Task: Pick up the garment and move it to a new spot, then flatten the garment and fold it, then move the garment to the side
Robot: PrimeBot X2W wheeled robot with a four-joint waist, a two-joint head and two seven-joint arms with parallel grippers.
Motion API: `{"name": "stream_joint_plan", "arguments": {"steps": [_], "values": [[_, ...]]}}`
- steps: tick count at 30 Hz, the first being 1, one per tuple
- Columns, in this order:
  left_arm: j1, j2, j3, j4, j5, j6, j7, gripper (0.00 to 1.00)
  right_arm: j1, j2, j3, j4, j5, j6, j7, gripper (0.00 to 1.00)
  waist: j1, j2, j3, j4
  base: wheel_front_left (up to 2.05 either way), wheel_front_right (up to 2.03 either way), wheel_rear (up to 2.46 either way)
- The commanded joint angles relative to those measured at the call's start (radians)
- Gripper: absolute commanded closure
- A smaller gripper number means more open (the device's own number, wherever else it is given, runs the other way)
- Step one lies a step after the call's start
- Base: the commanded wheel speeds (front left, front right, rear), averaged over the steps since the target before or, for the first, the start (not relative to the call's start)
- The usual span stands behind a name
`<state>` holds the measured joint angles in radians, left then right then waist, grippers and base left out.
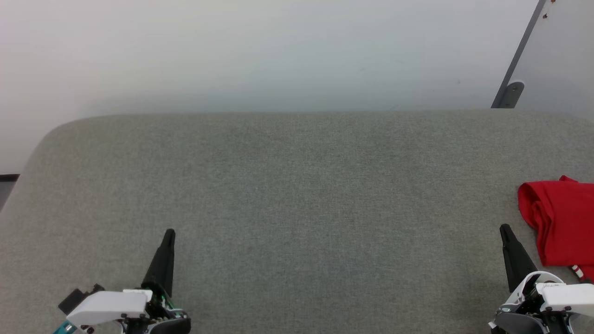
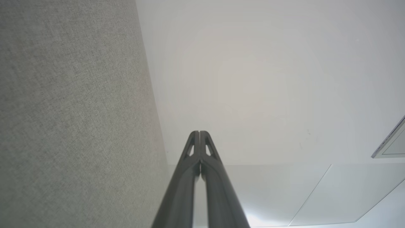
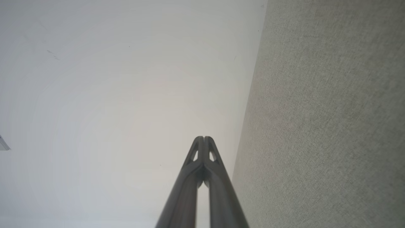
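Note:
The garment (image 1: 564,222) lies bunched and folded at the right edge of the grey fabric surface (image 1: 297,208) in the head view; red cloth shows, with a bit of striped trim at its lower edge, and its lettering is hidden. My right gripper (image 1: 505,229) is shut at the lower right, its tip just left of the garment and apart from it. My left gripper (image 1: 169,233) is shut at the lower left, far from the garment. Both wrist views show shut fingers, left (image 2: 199,133) and right (image 3: 204,138), with nothing held.
The grey surface has a rounded far-left corner and ends against a pale wall (image 1: 278,55). A grey bracket (image 1: 510,93) and slanted panel stand at the back right. The left edge of the surface drops off near a dark floor strip (image 1: 7,178).

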<state>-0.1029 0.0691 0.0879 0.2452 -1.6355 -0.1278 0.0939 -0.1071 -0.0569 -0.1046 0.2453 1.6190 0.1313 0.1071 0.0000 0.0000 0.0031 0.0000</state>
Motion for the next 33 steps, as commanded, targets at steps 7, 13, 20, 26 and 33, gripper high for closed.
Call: {"name": "stream_joint_plan", "arguments": {"steps": [7,13,20,26,33], "values": [[-0.009,-0.003,0.004,0.001,0.007,-0.005,0.004,1.00,-0.002,0.004,-0.003,0.000,0.000,-0.001,0.004,1.00,0.0000,0.0000,0.000,0.000,0.00,0.00,0.00],[-0.009,-0.004,0.006,0.001,0.007,-0.005,0.007,1.00,-0.003,0.004,-0.004,0.001,-0.001,-0.001,0.005,1.00,0.0000,0.0000,0.000,0.000,0.00,0.00,0.00],[-0.009,-0.006,0.008,0.001,0.008,-0.005,0.008,1.00,-0.003,0.005,-0.005,0.000,-0.001,-0.001,0.004,1.00,0.0000,0.0000,0.000,0.000,0.00,0.00,0.00],[-0.009,-0.006,0.010,0.001,0.010,-0.005,0.008,1.00,-0.003,0.005,-0.005,0.001,-0.002,-0.001,0.005,1.00,0.0000,0.0000,0.000,0.000,0.00,0.00,0.00],[-0.010,-0.008,0.011,0.001,0.011,-0.005,0.010,1.00,-0.003,0.005,-0.006,0.001,-0.003,-0.001,0.006,1.00,0.0000,0.0000,0.000,0.000,0.00,0.00,0.00]]}}
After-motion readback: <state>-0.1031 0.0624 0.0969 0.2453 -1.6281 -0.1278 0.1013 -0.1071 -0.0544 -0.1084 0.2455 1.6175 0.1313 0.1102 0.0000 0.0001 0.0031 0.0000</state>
